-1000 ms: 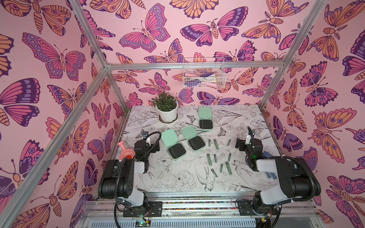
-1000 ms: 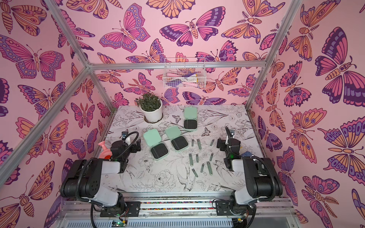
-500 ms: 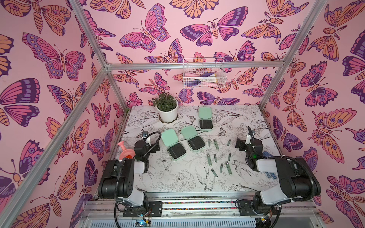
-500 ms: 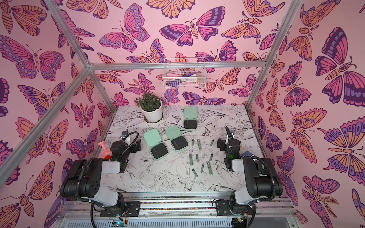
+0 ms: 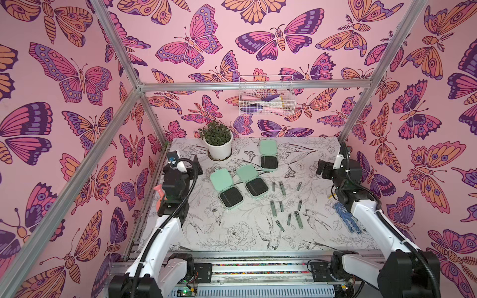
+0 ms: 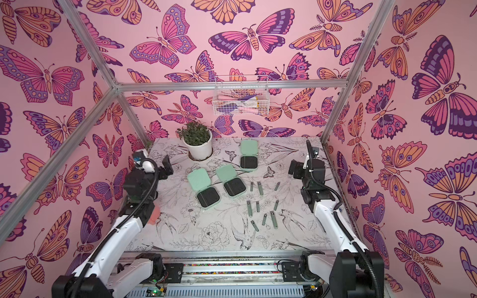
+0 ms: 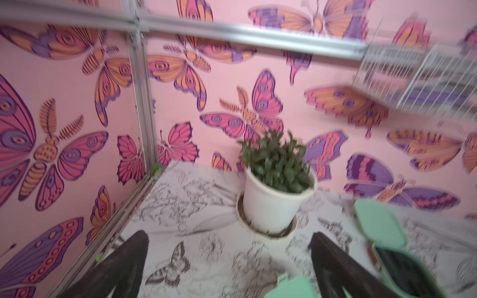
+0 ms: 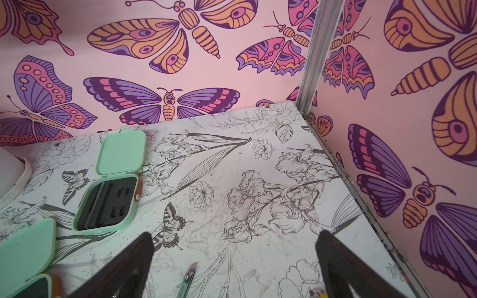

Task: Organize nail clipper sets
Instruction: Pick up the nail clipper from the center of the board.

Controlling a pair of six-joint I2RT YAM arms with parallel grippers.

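Observation:
Three mint-green cases lie open on the table in both top views, their black insides up: one at the back point(image 5: 268, 157), two side by side in the middle point(image 5: 226, 189) point(image 5: 253, 180). Several slim grey-green clippers point(image 5: 273, 207) lie scattered to their right. My left gripper point(image 5: 192, 161) hovers open at the table's left side, short of the cases. At the right side my right gripper point(image 5: 321, 167) hovers open, apart from the clippers. In the left wrist view the open left gripper point(image 7: 228, 236) has the plant pot and a corner of a case in view between its fingers. In the right wrist view the open right gripper point(image 8: 235, 234) has one clipper point(image 8: 187, 281) lying near a finger.
A white plant pot point(image 5: 218, 147) stands at the back left. A pink watering can point(image 5: 160, 193) sits behind the left arm. A blue dotted glove point(image 5: 346, 216) lies by the right arm. A wire basket point(image 5: 265, 98) hangs on the back wall.
Both arms have lifted and shifted toward the back of the table. The left wrist view is blurred by motion. Cases and clippers have not moved.

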